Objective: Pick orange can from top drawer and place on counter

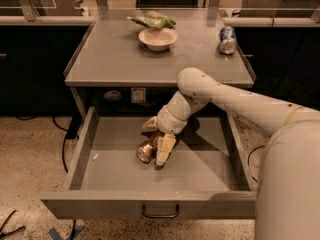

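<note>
Counter [115, 59] is filling the upper middle, with bowl [157, 38] and blue can [227, 39] sitting at its far end. Top drawer [200, 166] is standing pulled out below, centre frame. Arm [235, 101] is reaching in from the right. Gripper [156, 143] is hanging low mid-drawer with its fingers spread. Orange can [145, 151] is lying on its side, touching the lower finger's left face and not looking clamped. Suggest centring the can between both fingers, closing across its body, then lifting straight up clear of the counter's front edge before swinging over.
</note>
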Robot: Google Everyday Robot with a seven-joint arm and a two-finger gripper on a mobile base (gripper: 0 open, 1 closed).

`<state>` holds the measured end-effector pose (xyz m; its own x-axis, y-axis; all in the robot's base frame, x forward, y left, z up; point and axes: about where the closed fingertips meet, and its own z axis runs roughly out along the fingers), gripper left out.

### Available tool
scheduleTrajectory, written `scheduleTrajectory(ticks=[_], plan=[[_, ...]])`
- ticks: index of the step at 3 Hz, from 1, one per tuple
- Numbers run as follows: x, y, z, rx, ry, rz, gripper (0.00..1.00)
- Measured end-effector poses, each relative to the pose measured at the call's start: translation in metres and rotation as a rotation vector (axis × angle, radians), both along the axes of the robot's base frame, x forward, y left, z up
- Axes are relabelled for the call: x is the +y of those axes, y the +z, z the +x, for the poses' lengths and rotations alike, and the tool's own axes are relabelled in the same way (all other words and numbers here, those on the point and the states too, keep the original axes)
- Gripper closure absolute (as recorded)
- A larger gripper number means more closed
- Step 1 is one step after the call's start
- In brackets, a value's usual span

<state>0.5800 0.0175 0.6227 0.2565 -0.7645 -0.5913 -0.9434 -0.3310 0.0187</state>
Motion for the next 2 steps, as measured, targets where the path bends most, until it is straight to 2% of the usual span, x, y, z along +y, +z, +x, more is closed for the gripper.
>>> scheduleTrajectory(ticks=[1, 2], plan=[[0.0000, -0.0001, 0.0000, 0.000, 0.000, 0.000, 0.47], [0.0001, -0.0001, 0.0000, 0.000, 0.000, 0.000, 0.72]])
